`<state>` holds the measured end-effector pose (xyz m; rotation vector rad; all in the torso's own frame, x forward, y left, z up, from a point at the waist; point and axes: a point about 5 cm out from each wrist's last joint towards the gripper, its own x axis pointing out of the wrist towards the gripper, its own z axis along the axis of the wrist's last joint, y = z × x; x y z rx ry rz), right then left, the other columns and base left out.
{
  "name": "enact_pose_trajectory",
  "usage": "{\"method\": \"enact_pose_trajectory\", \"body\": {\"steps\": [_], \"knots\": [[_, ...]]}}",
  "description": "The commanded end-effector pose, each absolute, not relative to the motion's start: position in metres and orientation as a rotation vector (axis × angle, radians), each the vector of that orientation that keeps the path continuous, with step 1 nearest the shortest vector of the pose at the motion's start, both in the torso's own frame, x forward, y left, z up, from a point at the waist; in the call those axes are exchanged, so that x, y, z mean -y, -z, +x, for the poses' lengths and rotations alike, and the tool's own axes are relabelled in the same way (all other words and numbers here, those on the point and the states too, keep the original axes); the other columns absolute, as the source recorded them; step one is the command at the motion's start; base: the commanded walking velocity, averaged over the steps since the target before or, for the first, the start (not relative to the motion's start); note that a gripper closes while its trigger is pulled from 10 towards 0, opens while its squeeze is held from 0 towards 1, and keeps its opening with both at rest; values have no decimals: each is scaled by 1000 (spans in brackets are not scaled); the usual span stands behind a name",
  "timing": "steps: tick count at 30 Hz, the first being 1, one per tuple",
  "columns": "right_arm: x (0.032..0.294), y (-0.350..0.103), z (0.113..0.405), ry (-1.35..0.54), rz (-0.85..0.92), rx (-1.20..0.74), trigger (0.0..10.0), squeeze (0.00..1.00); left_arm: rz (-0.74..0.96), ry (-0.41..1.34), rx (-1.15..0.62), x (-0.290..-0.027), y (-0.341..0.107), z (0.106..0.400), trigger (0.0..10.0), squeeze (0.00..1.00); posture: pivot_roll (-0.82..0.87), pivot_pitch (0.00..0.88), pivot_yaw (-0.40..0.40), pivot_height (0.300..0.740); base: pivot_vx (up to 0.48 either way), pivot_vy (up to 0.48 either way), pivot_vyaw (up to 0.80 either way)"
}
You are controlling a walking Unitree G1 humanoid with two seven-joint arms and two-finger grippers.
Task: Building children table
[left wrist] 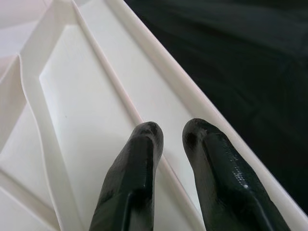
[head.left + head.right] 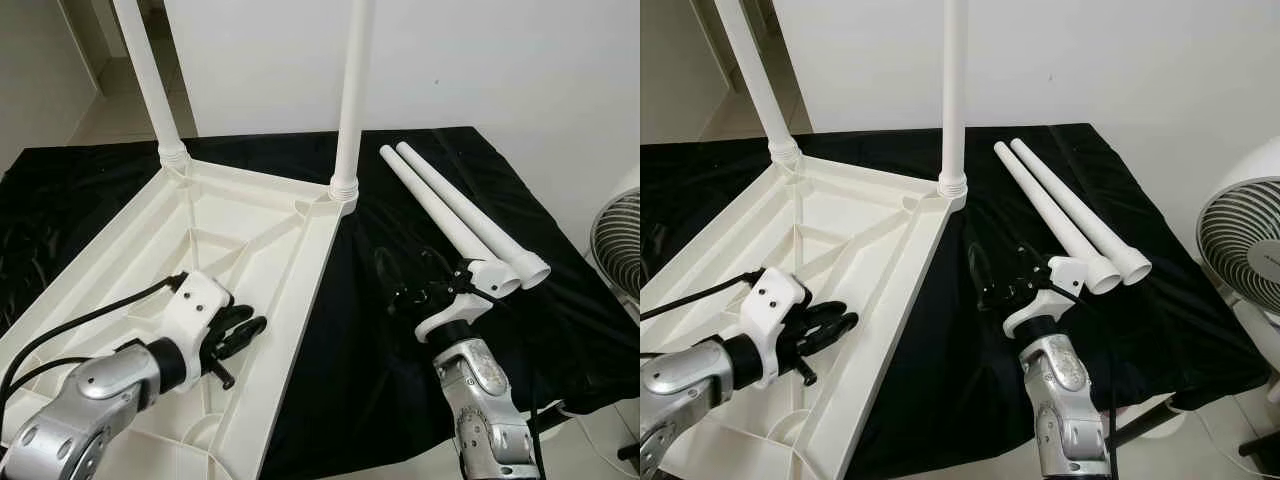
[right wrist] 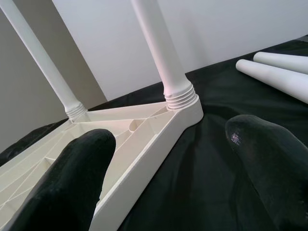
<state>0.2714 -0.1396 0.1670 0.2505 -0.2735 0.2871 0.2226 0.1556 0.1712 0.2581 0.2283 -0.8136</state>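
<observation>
While a black cloth [image 2: 420, 330] covers the whole work surface, the white ribbed plastic tabletop [image 2: 250, 235] lies upside down on it, taking up the stretch from about 7 to 11 o'clock in the head views. Two white tubular legs stand upright in its far corner sockets: one leg [image 2: 148, 75] at 11 o'clock and the other leg [image 2: 350, 95] near 12 o'clock. Two more loose white tubular legs [image 2: 455, 215] lie side by side, touching, on the cloth at about 2 o'clock, their open ends toward the robot. A round white fan [image 2: 1245, 235] stands off the surface at 3 o'clock.

At 7 o'clock the left gripper [image 2: 240, 332] hovers over the tabletop's ribbed underside near its right rim, its black fingers [image 1: 139, 163] a narrow gap apart and holding nothing. At 5 o'clock the right gripper [image 2: 1000, 288] hangs above the cloth just beside the loose legs' open ends, fingers spread wide, empty.
</observation>
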Motion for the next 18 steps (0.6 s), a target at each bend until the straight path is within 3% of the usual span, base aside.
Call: {"method": "enact_pose_trajectory", "body": {"steps": [1, 18], "knots": [[138, -162, 271, -294, 248, 245, 10000, 0, 254, 1093, -311, -149, -163, 204, 10000, 0, 29, 78, 19, 740, 0, 0, 0], [140, -161, 269, -289, 241, 237, 10000, 0, 272, 1132, -417, -150, -152, 189, 10000, 0, 24, 85, 21, 740, 0, 0, 0]]}}
